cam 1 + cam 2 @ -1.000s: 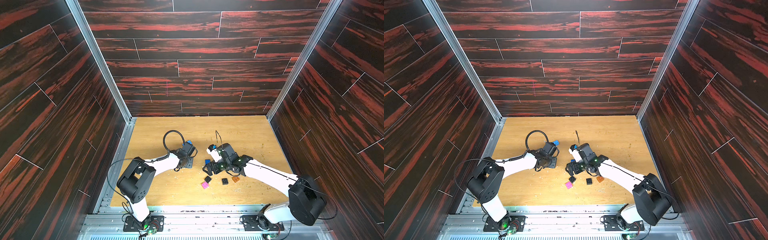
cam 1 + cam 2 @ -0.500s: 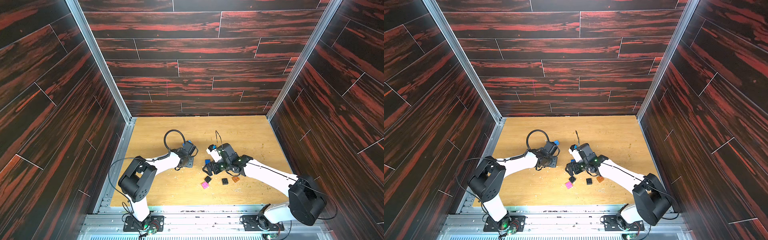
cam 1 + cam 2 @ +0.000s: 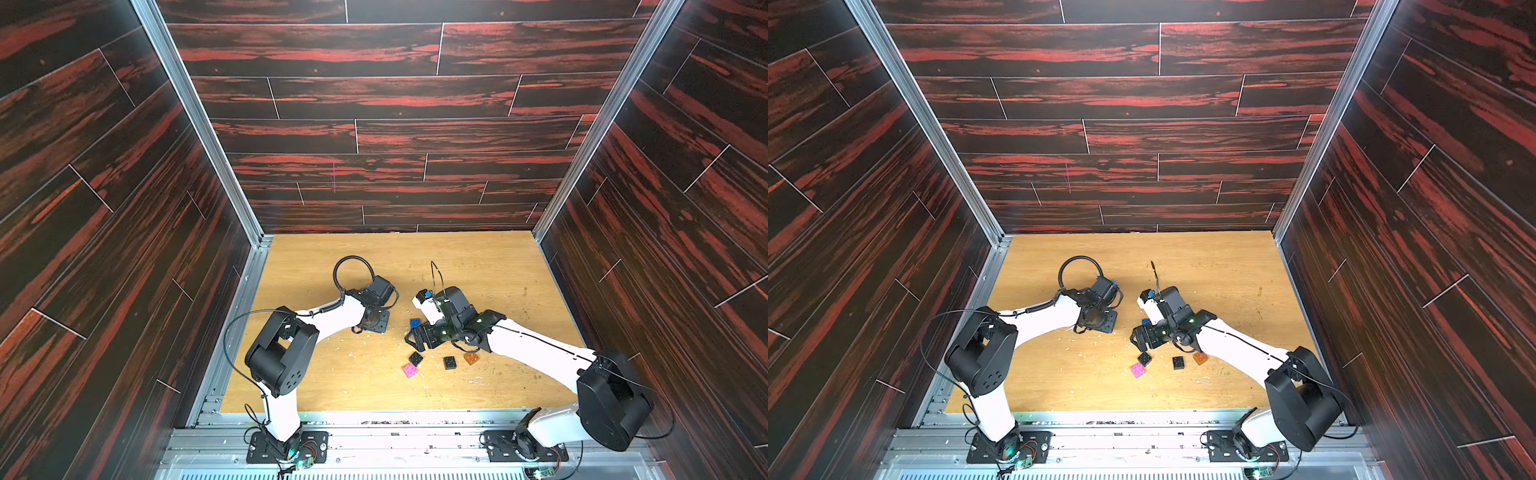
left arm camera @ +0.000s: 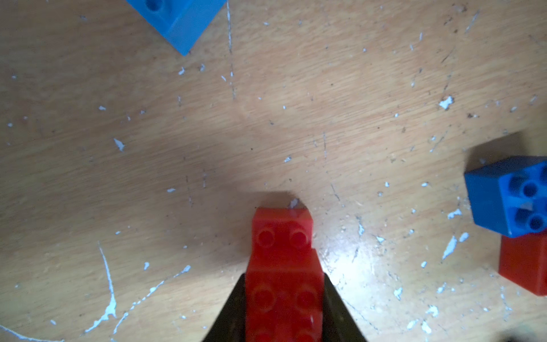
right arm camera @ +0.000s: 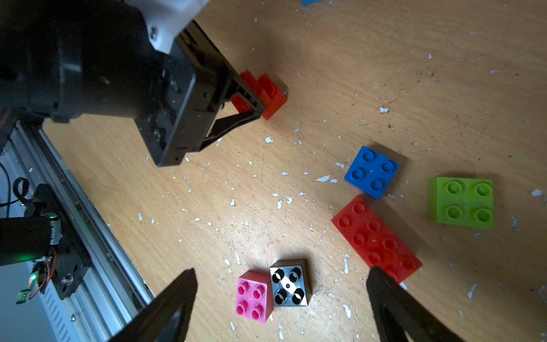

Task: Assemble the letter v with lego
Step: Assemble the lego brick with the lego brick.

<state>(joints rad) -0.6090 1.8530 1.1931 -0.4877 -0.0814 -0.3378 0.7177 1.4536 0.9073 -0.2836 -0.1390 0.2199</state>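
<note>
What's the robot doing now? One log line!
left gripper: shut on red lego | right gripper: open, empty | pink brick, black brick: on table

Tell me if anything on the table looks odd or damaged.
White flecks litter the wooden table around the lego bricks, and pale scratches cross it, like a chipped, worn surface. No brick looks broken.
</note>
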